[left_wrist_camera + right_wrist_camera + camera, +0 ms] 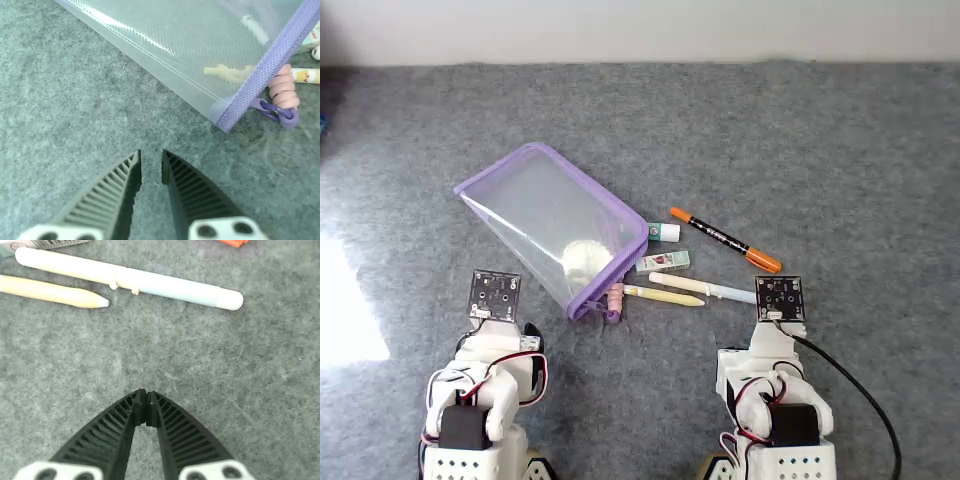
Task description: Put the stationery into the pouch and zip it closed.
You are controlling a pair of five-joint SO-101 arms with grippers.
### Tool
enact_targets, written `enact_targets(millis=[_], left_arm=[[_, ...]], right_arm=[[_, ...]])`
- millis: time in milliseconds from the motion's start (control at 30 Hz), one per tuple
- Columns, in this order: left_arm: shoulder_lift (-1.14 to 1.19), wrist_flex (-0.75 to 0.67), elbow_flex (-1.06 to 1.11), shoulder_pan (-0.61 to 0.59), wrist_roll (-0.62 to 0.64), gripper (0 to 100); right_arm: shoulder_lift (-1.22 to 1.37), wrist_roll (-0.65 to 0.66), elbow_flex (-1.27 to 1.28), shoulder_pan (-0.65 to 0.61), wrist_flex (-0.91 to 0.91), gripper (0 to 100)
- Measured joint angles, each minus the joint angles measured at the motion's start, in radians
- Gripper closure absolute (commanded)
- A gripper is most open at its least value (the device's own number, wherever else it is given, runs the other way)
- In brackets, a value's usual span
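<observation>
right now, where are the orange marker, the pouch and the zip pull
orange marker (725, 239), high view, middle of its dark barrel
pouch (535, 205), high view, clear front panel
zip pull (283, 115), left wrist view, purple loop

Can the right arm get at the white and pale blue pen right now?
Probably yes. The white and pale blue pen lies just ahead of the right arm on the grey mat, with nothing between; its shut jaws must open first.

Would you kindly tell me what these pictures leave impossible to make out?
High view: the pale item inside the pouch is blurred by the plastic; unidentifiable.
High view: the zip is too small to tell open from shut.
Right wrist view: the orange marker is cut off by the picture's edge.
</observation>
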Motion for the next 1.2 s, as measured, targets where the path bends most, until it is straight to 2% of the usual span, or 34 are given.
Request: enact_targets(millis=[1067,1200], left_arm=[[0.0,0.0,0.0,0.0,0.0,93],[0.0,0.0,0.0,0.0,0.0,93]], right_arm=[[0.0,0.0,0.0,0.0,0.0,98.9],[0.0,0.0,0.0,-0.034,0.0,98.9]])
